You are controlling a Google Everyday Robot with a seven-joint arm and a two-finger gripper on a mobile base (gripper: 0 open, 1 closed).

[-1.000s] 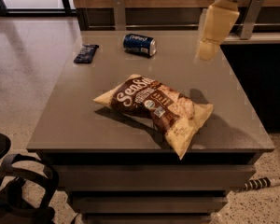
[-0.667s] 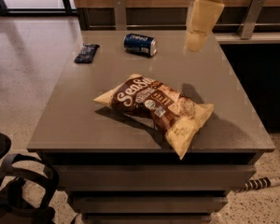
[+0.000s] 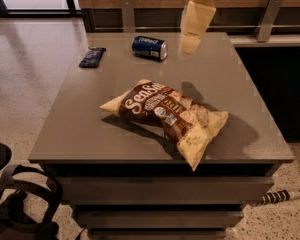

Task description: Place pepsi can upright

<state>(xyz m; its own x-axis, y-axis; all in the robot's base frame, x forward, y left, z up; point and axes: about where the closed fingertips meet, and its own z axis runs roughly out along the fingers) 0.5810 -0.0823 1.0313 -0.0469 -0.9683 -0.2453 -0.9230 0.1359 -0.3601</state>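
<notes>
The pepsi can [image 3: 149, 47], dark blue with white lettering and silver ends, lies on its side near the far edge of the grey table [image 3: 90, 129]. My gripper [image 3: 192, 43], cream-coloured, hangs above the table's far edge, just right of the can and apart from it, holding nothing.
A brown and cream chip bag [image 3: 167, 116] lies in the table's middle. A flat dark wrapped snack bar [image 3: 92, 57] lies at the far left corner. A wooden wall with metal brackets [image 3: 266, 17] runs behind the table. A dark chair [image 3: 15, 199] stands at the lower left.
My gripper has moved left and slightly down along the table's far edge, closer to the can. The can, bag and bar have not moved.
</notes>
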